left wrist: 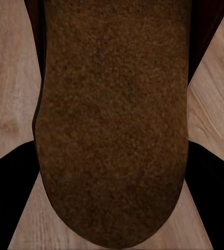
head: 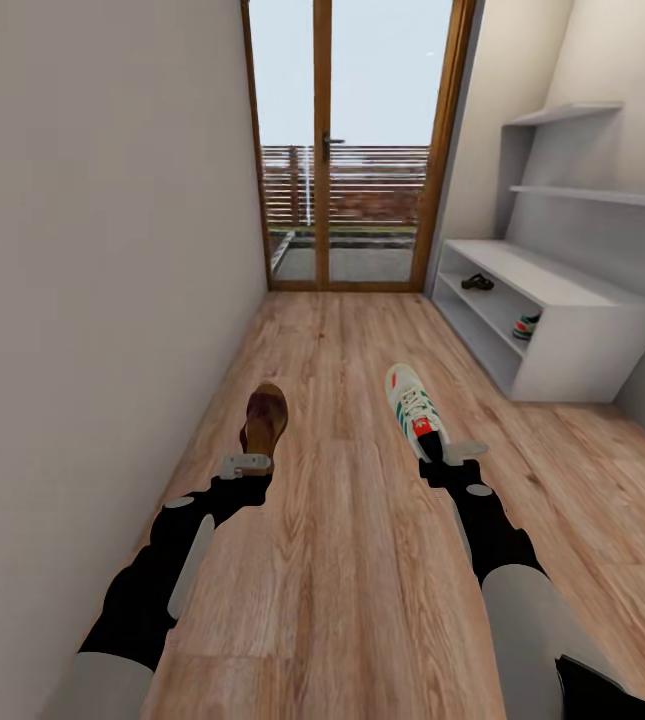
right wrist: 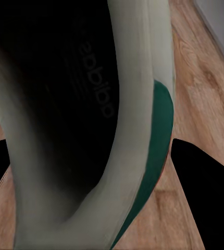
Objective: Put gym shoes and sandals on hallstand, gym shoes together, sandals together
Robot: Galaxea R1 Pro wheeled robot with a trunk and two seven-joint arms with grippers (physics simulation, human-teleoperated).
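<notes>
Head view: my left claw (head: pixel 247 464) clamps a brown sandal (head: pixel 265 415), my right claw (head: pixel 452 452) a white sneaker (head: pixel 413 405); I'd carry both level toward the hallstand (head: pixel 562 290) at two o'clock.

A narrow corridor ran to a far glazed door (head: pixel 360 150) in a wood frame, with a slatted fence (head: pixel 362 185) and pale sky beyond. A plain wall (head: pixel 92 250) stood left. Brown plank floor (head: pixel 352 560) lay underfoot. Daylight was soft and even.
</notes>
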